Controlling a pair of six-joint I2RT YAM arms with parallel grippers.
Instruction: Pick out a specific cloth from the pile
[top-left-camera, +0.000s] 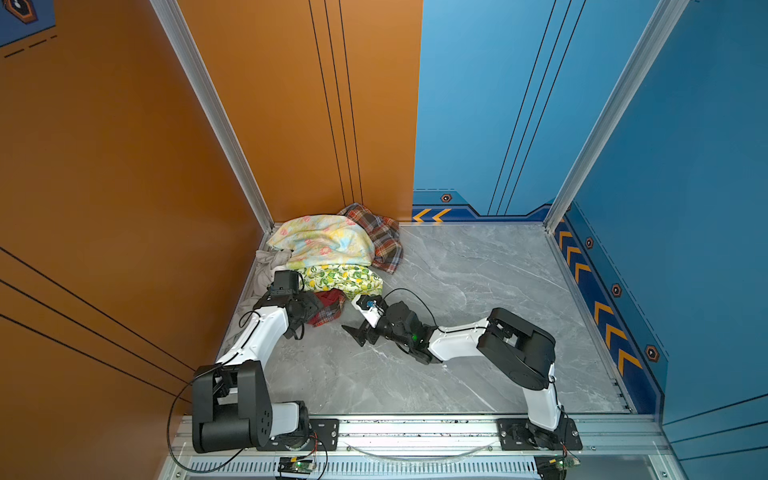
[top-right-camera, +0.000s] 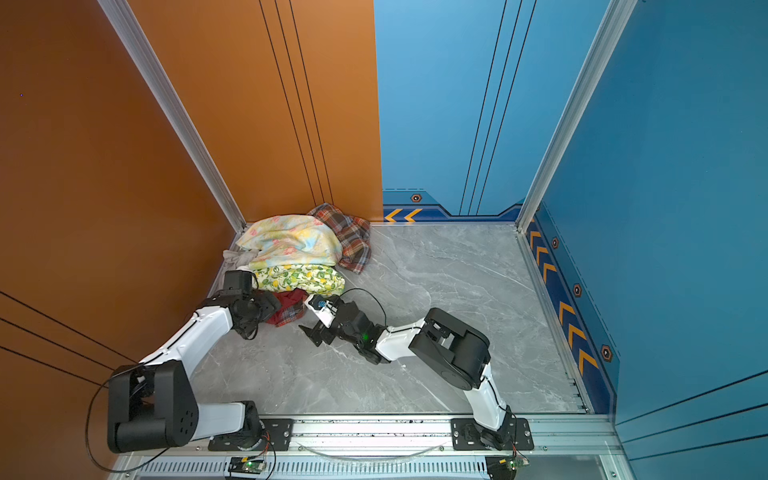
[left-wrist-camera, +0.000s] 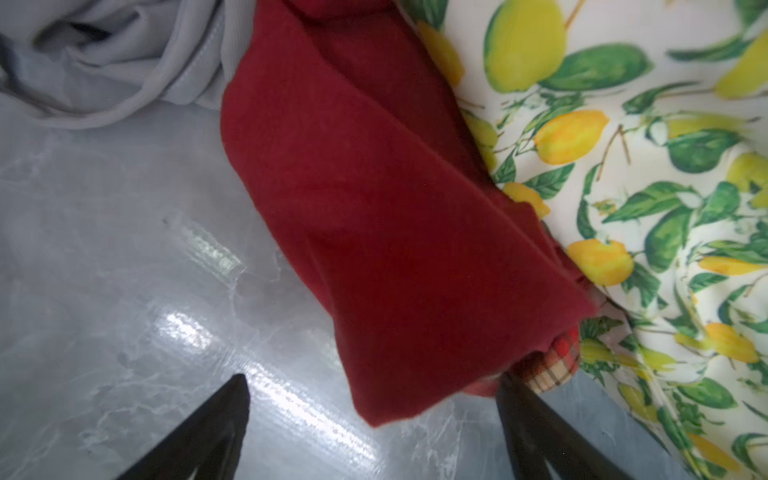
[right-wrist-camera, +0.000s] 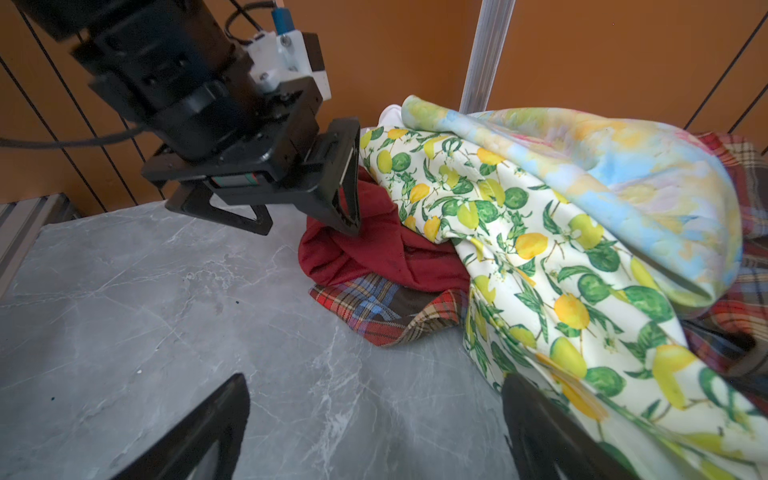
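The red cloth (left-wrist-camera: 374, 216) lies on the worktop (left-wrist-camera: 104, 249) at the near edge of the pile (top-left-camera: 328, 245), under the lemon cloth (right-wrist-camera: 519, 232) and over plaid (right-wrist-camera: 374, 311). The left gripper (left-wrist-camera: 372, 380) has its jaws spread over the red corner, gripping nothing; the right gripper (right-wrist-camera: 374, 378), jaws spread too, is above the worktop nearby

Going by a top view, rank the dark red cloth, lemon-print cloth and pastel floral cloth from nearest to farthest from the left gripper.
From the left gripper:
1. dark red cloth, right beside it, at the front.
2. lemon-print cloth, just behind the red one.
3. pastel floral cloth, on top, toward the back corner.
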